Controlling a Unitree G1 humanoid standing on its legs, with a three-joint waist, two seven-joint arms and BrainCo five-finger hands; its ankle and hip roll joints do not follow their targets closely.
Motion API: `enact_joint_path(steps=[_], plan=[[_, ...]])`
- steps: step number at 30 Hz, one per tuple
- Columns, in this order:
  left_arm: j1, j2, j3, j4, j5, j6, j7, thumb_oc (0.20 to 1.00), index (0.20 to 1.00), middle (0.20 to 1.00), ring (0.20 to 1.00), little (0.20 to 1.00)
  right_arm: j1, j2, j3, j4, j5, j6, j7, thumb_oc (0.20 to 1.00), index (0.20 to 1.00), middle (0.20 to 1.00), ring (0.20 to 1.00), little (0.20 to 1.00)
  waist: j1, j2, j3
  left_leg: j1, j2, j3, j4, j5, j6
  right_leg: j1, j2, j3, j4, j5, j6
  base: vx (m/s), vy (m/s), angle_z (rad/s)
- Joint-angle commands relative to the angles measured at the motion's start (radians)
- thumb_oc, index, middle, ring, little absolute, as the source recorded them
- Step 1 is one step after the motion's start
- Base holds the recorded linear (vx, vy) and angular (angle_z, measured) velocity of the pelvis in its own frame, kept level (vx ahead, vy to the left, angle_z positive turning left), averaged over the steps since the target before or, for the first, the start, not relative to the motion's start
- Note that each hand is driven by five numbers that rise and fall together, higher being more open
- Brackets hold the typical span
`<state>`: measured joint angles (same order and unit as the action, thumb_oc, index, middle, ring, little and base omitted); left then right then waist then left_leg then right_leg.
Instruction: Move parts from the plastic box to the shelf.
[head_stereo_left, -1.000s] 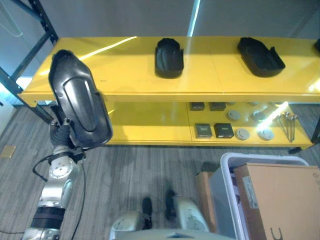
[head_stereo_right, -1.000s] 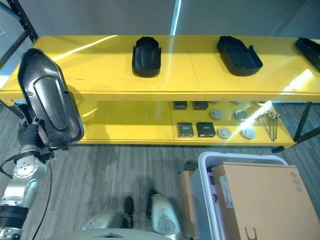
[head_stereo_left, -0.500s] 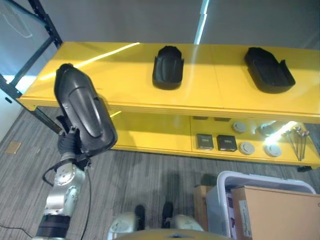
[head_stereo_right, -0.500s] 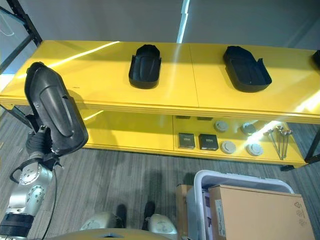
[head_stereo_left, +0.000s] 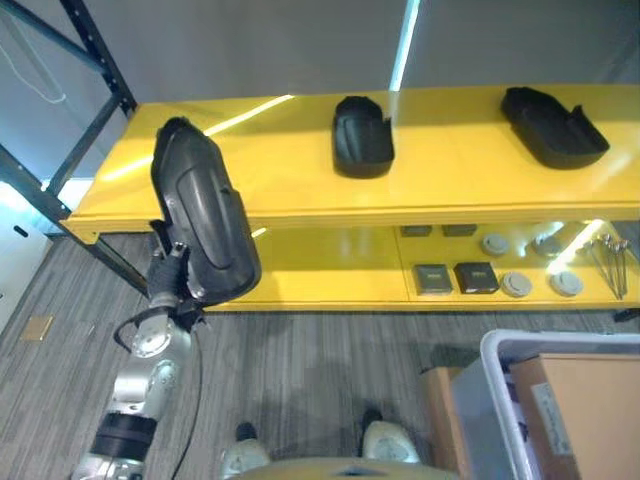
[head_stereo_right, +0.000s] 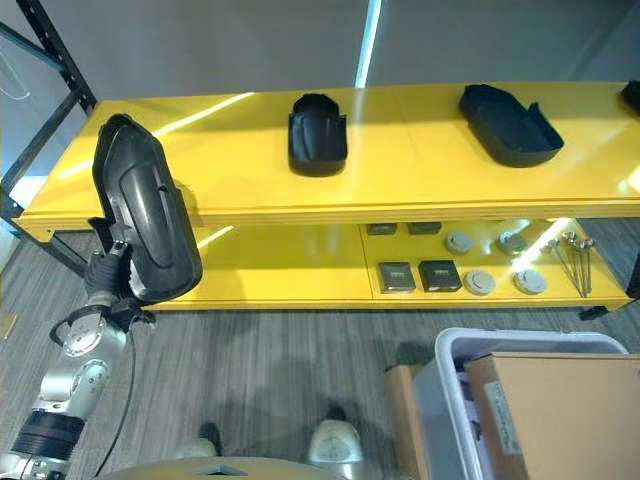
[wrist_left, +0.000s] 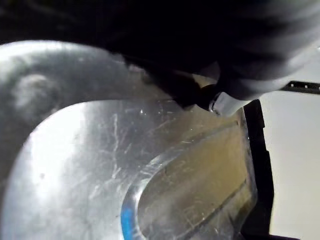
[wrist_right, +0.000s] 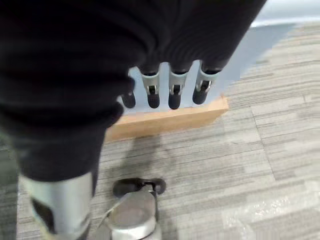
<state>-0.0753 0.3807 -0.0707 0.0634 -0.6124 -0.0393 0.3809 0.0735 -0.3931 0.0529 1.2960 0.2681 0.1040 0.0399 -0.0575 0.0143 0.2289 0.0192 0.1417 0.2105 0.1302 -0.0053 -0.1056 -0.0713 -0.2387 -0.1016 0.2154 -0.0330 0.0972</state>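
I see the yellow shelf (head_stereo_left: 300, 170) nearer and more central than a second ago, so the camera has swung toward it; three black parts (head_stereo_left: 362, 137) already lie on top; my left hand (head_stereo_right: 108, 275) grips the long dark part (head_stereo_left: 203, 228) upright before the shelf's left end, ready for placing; my right hand (wrist_right: 165, 95) hangs open.

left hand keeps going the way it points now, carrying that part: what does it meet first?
Likely the yellow shelf's top board: the left hand holds the long glossy black plastic part tilted up toward its front-left stretch, which looks bare. The nearest black part on the shelf sits further right. Depth unclear.
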Motion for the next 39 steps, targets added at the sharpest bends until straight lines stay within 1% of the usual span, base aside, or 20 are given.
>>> enact_joint_path(steps=[1, 2, 4, 5, 7, 8, 10, 12, 15, 18, 21, 25, 28, 32, 33, 34, 35, 36, 37, 39], plan=[[-0.057, 0.023, 0.065, -0.101, 0.108, -0.041, 0.013, 0.200, 0.200, 0.200, 0.200, 0.200, -0.003, 0.000, -0.013, 0.013, -0.026, 0.003, -0.015, 1.000, 1.000, 1.000, 1.000, 1.000, 0.017, 0.034, 0.016, -0.114, 0.061, -0.076, 0.161, -0.046, 0.023, 0.031, -0.034, 0.029, 0.075, -0.040, 0.056, 0.14, 0.592, -0.14], [-0.075, 0.045, 0.054, -0.096, 0.135, -0.013, 0.016, 0.200, 0.200, 0.200, 0.200, 0.200, 0.018, 0.007, -0.024, 0.006, 0.000, -0.025, -0.028, 1.000, 1.000, 1.000, 1.000, 1.000, 0.023, 0.030, 0.031, -0.129, 0.020, -0.065, 0.194, -0.084, 0.046, 0.026, -0.101, 0.010, 0.107, -0.018, 0.065, 0.14, 0.619, -0.07], [-0.072, 0.062, 0.051, -0.095, 0.118, -0.010, 0.021, 0.200, 0.200, 0.200, 0.200, 0.200, 0.030, 0.008, -0.031, -0.007, -0.007, -0.040, -0.015, 1.000, 1.000, 1.000, 1.000, 1.000, 0.030, 0.030, 0.039, -0.122, -0.007, -0.058, 0.190, -0.097, 0.057, 0.015, -0.134, -0.008, 0.131, 0.002, 0.064, 0.10, 0.485, -0.06], [-0.051, 0.081, 0.075, -0.096, 0.102, -0.017, 0.009, 0.200, 0.200, 0.200, 0.200, 0.200, 0.048, 0.015, -0.027, -0.034, 0.010, -0.062, -0.003, 1.000, 1.000, 1.000, 1.000, 1.000, 0.043, 0.026, 0.043, -0.105, -0.037, -0.041, 0.173, -0.111, 0.080, 0.003, -0.154, -0.034, 0.157, 0.016, 0.060, 0.08, 0.353, -0.36], [-0.036, 0.086, 0.092, -0.102, 0.097, -0.017, -0.002, 0.200, 0.200, 0.200, 0.200, 0.200, 0.054, 0.020, -0.026, -0.050, 0.023, -0.062, -0.004, 1.000, 1.000, 1.000, 1.000, 1.000, 0.043, 0.024, 0.044, -0.099, -0.050, -0.045, 0.160, -0.114, 0.093, -0.010, -0.128, -0.029, 0.175, 0.002, 0.055, 0.06, 0.213, -0.75], [-0.021, 0.097, 0.110, -0.102, 0.095, -0.023, -0.013, 0.200, 0.200, 0.200, 0.200, 0.200, 0.064, 0.025, -0.022, -0.069, 0.031, -0.063, -0.012, 1.000, 1.000, 1.000, 1.000, 1.000, 0.036, 0.020, 0.045, -0.092, -0.067, -0.050, 0.146, -0.117, 0.106, -0.030, -0.091, -0.022, 0.183, 0.001, 0.057, 0.05, 0.077, -0.49], [-0.013, 0.109, 0.127, -0.105, 0.082, -0.021, -0.016, 0.200, 0.200, 0.200, 0.200, 0.200, 0.069, 0.034, -0.014, -0.084, 0.038, -0.066, -0.007, 1.000, 1.000, 1.000, 1.000, 1.000, 0.029, 0.008, 0.050, -0.084, -0.084, -0.046, 0.134, -0.120, 0.116, -0.057, -0.053, -0.007, 0.170, 0.026, 0.068, 0.11, -0.001, -0.23], [-0.016, 0.110, 0.135, -0.119, 0.082, -0.022, -0.014, 0.200, 0.200, 0.200, 0.200, 0.200, 0.055, 0.045, 0.017, -0.109, 0.068, -0.064, 0.001, 1.000, 1.000, 1.000, 1.000, 1.000, 0.021, -0.027, 0.063, -0.076, -0.106, -0.026, 0.129, -0.144, 0.123, -0.087, 0.001, 0.011, -0.019, 0.106, 0.092, 0.16, -0.184, -0.18], [-0.007, 0.103, 0.120, -0.134, 0.085, -0.036, -0.015, 0.200, 0.200, 0.200, 0.200, 0.200, 0.054, 0.063, 0.022, -0.148, 0.082, -0.039, -0.011, 1.000, 1.000, 1.000, 1.000, 1.000, 0.004, -0.051, 0.083, -0.073, -0.118, -0.027, 0.150, -0.170, 0.135, -0.132, 0.037, 0.071, -0.155, 0.180, 0.110, 0.18, -0.204, -0.05], [0.020, 0.073, 0.110, -0.157, 0.113, -0.039, -0.023, 0.200, 0.200, 0.200, 0.200, 0.200, 0.086, 0.072, 0.038, -0.220, 0.050, -0.015, -0.025, 1.000, 1.000, 1.000, 1.000, 1.000, -0.006, -0.064, 0.075, -0.065, -0.097, -0.008, 0.169, -0.185, 0.141, -0.116, 0.057, 0.070, -0.132, 0.161, 0.100, 0.23, -0.166, 0.23], [0.000, 0.052, 0.074, -0.156, 0.086, -0.026, -0.006, 0.200, 0.200, 0.200, 0.200, 0.200, 0.091, 0.070, 0.064, -0.279, 0.084, 0.014, -0.066, 1.000, 1.000, 1.000, 1.000, 1.000, -0.011, -0.075, 0.043, -0.052, -0.066, 0.008, 0.181, -0.196, 0.129, -0.071, 0.074, 0.048, -0.108, 0.130, 0.076, 0.27, -0.168, 0.25], [-0.008, 0.053, 0.065, -0.169, 0.098, 0.011, -0.030, 0.200, 0.200, 0.200, 0.200, 0.200, 0.082, 0.063, 0.064, -0.316, 0.126, 0.044, -0.086, 1.000, 1.000, 1.000, 1.000, 1.000, -0.009, -0.078, 0.024, -0.026, -0.042, 0.022, 0.141, -0.183, 0.115, -0.043, 0.086, 0.034, -0.125, 0.112, 0.068, 0.21, -0.118, 0.04], [-0.016, 0.078, 0.065, -0.162, 0.109, 0.023, -0.051, 0.200, 0.200, 0.200, 0.200, 0.200, 0.089, 0.069, 0.058, -0.364, 0.151, 0.082, -0.106, 1.000, 1.000, 1.000, 1.000, 1.000, -0.019, -0.075, 0.028, -0.022, -0.018, 0.043, 0.122, -0.170, 0.110, -0.060, 0.095, 0.026, -0.083, 0.082, 0.067, 0.13, -0.108, -0.05], [-0.006, 0.097, 0.075, -0.151, 0.108, -0.002, -0.063, 0.200, 0.200, 0.200, 0.200, 0.200, 0.134, 0.088, 0.046, -0.359, 0.102, 0.075, -0.097, 1.000, 1.000, 1.000, 1.000, 1.000, -0.035, -0.074, 0.035, -0.015, 0.007, 0.047, 0.152, -0.181, 0.104, -0.061, 0.106, 0.027, -0.040, 0.050, 0.057, 0.17, -0.156, -0.03], [0.008, 0.092, 0.085, -0.160, 0.097, -0.010, -0.066, 0.200, 0.200, 0.200, 0.200, 0.200, 0.162, 0.092, 0.038, -0.347, 0.063, 0.059, -0.094, 1.000, 1.000, 1.000, 1.000, 1.000, -0.043, -0.076, 0.024, 0.004, 0.018, 0.050, 0.176, -0.201, 0.096, -0.048, 0.115, 0.023, -0.040, 0.036, 0.041, 0.31, -0.250, 0.15], [0.015, 0.090, 0.091, -0.165, 0.080, -0.007, -0.071, 0.200, 0.200, 0.200, 0.200, 0.200, 0.166, 0.089, 0.037, -0.343, 0.052, 0.057, -0.092, 1.000, 1.000, 1.000, 1.000, 1.000, -0.044, -0.075, 0.017, 0.007, 0.028, 0.053, 0.202, -0.192, 0.091, -0.043, 0.123, 0.018, -0.043, 0.028, 0.028, 0.34, -0.199, 0.19], [0.023, 0.078, 0.094, -0.172, 0.065, -0.006, -0.068, 0.200, 0.200, 0.200, 0.200, 0.200, 0.173, 0.082, 0.037, -0.340, 0.032, 0.060, -0.085, 1.000, 1.000, 1.000, 1.000, 1.000, -0.046, -0.066, 0.008, 0.008, 0.049, 0.046, 0.260, -0.181, 0.073, -0.023, 0.141, 0.009, -0.045, 0.001, 0.015, 0.24, -0.170, 0.12], [0.026, 0.070, 0.094, -0.177, 0.071, -0.008, -0.059, 0.200, 0.200, 0.200, 0.200, 0.200, 0.179, 0.073, 0.043, -0.342, 0.028, 0.058, -0.084, 1.000, 1.000, 1.000, 1.000, 1.000, -0.045, -0.064, 0.006, -0.022, 0.072, 0.039, 0.353, -0.128, 0.054, -0.009, 0.160, 0.003, -0.051, -0.007, -0.008, 0.28, -0.387, -0.16], [-0.017, 0.067, 0.099, -0.160, 0.118, -0.026, -0.018, 0.200, 0.200, 0.200, 0.200, 0.200, 0.171, 0.045, 0.076, -0.320, 0.045, 0.038, -0.098, 1.000, 1.000, 1.000, 1.000, 1.000, -0.041, -0.062, 0.021, -0.255, 0.119, -0.083, 0.732, 0.017, 0.038, 0.016, 0.234, 0.028, -0.053, -0.020, -0.090, 0.17, -0.334, -0.21], [-0.072, 0.087, 0.110, -0.139, 0.146, -0.025, 0.008, 0.200, 0.200, 0.200, 0.200, 0.200, 0.153, 0.035, 0.078, -0.288, 0.062, 0.024, -0.102, 1.000, 1.000, 1.000, 1.000, 1.000, -0.049, -0.054, 0.024, -0.271, 0.116, -0.075, 0.640, 0.038, 0.033, 0.019, 0.251, 0.041, -0.047, -0.029, -0.090, 0.11, -0.041, 0.00]])
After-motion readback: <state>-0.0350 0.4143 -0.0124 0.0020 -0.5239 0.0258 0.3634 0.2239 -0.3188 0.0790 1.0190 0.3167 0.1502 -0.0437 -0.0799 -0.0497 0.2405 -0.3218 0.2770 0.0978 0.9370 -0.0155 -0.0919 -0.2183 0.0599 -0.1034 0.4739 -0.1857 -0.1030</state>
